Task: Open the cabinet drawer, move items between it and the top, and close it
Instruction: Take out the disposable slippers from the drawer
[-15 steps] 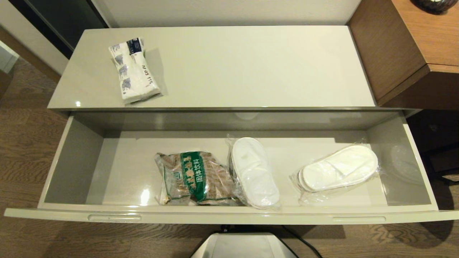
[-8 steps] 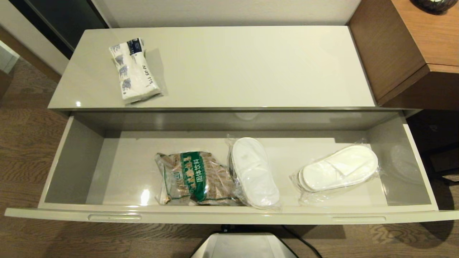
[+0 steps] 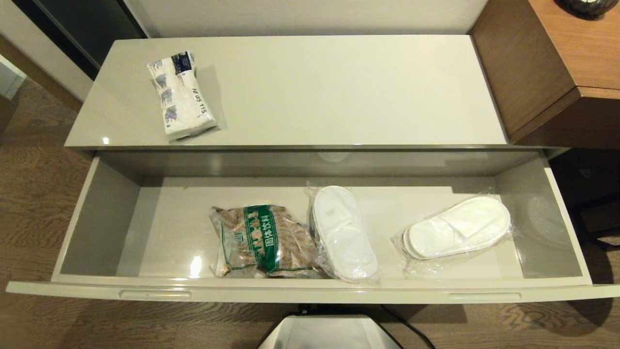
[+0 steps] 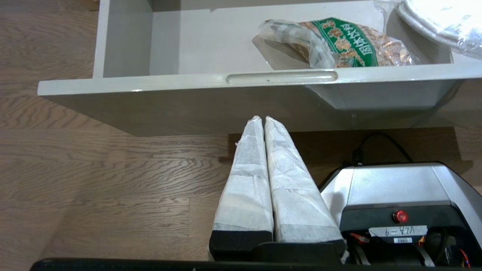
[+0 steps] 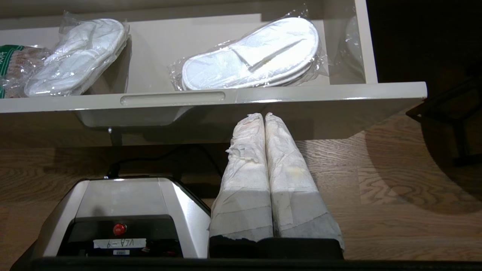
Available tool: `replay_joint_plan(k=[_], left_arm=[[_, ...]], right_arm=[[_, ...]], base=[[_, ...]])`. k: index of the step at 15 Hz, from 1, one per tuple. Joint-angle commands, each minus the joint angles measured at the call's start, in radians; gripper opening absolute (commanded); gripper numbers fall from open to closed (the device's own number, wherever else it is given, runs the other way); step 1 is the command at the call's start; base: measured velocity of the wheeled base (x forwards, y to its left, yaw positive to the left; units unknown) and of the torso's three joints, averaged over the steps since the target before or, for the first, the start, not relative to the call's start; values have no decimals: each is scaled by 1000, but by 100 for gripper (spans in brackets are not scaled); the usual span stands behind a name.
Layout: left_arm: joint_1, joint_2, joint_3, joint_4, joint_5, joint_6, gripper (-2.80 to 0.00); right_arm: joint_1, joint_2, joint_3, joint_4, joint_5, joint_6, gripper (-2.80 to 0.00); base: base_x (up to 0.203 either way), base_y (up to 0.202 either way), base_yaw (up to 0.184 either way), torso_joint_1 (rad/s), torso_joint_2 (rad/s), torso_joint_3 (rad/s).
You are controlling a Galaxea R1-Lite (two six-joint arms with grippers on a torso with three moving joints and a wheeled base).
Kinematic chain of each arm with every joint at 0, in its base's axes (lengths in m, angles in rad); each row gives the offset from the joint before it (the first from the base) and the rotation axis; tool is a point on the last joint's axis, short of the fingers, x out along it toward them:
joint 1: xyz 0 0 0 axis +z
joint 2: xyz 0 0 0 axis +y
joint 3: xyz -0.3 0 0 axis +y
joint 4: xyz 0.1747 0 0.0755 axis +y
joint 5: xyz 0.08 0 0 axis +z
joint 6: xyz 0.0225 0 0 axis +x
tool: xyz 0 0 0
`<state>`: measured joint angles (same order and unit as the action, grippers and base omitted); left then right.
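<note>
Tissue pack (image 3: pixel 181 95) on top (image 3: pixel 339 87)

We see a brown wood-grain floor (image 3: pixel 34 194), a pale wall (image 3: pixel 300 17) behind, a brown wooden desk (image 3: pixel 557 63) at right, and a dark panel (image 3: pixel 82 29) at left.

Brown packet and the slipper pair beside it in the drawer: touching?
Touching. In the head view the brown packet lies against the middle slipper pair, whose clear film overlaps the packet's edge with no drawer floor showing between them.
</note>
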<state>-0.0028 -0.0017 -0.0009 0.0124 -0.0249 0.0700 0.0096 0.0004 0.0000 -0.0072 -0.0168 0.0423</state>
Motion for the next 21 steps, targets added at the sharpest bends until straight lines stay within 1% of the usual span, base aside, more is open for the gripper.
replay_joint_plan(k=[1, 21], left_arm=[[0, 2, 2, -2, 0, 1, -280], [0, 2, 2, -2, 0, 1, -280]], right_arm=[[0, -25, 0, 0, 0, 1, -280], [0, -25, 0, 0, 0, 1, -280]], base=[[0, 0, 0, 0, 0, 0], [0, 0, 0, 0, 0, 0]])
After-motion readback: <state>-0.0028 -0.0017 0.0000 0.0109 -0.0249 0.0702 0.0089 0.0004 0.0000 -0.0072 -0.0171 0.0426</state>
